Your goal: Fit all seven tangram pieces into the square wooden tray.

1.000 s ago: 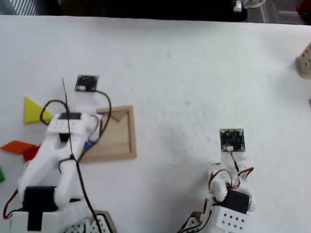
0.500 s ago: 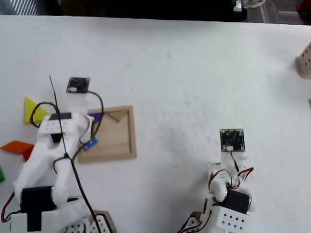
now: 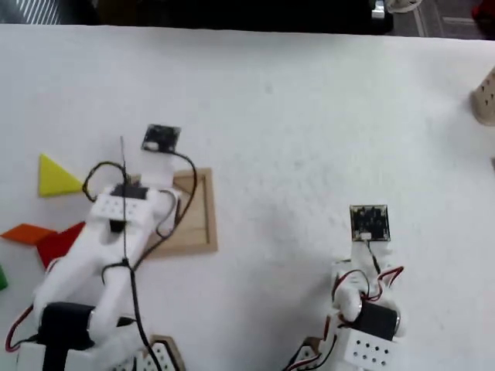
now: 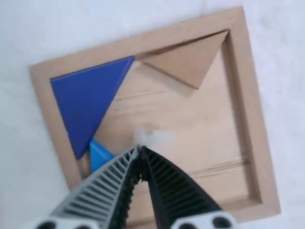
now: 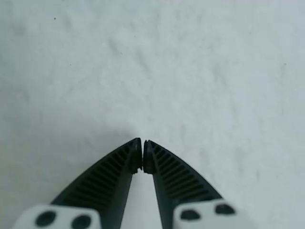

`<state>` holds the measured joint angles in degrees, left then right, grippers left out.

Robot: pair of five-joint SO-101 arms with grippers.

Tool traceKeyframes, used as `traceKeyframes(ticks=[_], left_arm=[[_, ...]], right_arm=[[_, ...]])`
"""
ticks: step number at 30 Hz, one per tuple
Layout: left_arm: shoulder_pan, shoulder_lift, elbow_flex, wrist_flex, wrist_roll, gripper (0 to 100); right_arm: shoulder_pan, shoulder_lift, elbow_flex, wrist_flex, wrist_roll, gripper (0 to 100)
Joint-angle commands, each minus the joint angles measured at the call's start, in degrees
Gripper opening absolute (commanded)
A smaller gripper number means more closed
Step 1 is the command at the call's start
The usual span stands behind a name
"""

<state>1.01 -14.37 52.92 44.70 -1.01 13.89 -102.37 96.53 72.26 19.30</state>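
Hovering over tray (image 4: 249, 95), left gripper (image 4: 139, 152) closed, empty; right gripper (image 5: 142, 147) closed; yellow triangle (image 3: 54, 178), red piece (image 3: 63, 241) outside.

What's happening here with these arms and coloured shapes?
A robot is doing a tangram puzzle. The left gripper, shut and holding nothing, hangs over the wooden tray, where a large blue triangle, a wood-coloured triangle and a small light-blue piece lie. A yellow triangle, an orange piece and a red piece lie on the table beside the tray. The right gripper, also shut, hangs over bare table.
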Motion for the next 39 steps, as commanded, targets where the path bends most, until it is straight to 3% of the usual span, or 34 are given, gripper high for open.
traceKeyframes(ticks=[1,9,18,29,39], left_arm=[[-2.1,4.3,-4.0,0.8,0.5,2],[-8.4,11.5,-10.8,7.9,0.5,2],[-12.0,11.3,-11.4,7.6,0.4,2],[-13.3,-5.4,-6.3,8.4,0.4,2],[-32.4,-16.9,-8.7,11.4,0.4,2]], right_arm=[[0.2,-0.7,0.4,0.3,0.5,1.7],[0.2,-0.7,0.4,0.3,0.5,1.7],[0.2,-0.7,0.4,0.3,0.5,1.7],[0.2,-0.7,0.4,0.3,0.5,1.7],[0.2,-0.7,0.4,0.3,0.5,1.7]])
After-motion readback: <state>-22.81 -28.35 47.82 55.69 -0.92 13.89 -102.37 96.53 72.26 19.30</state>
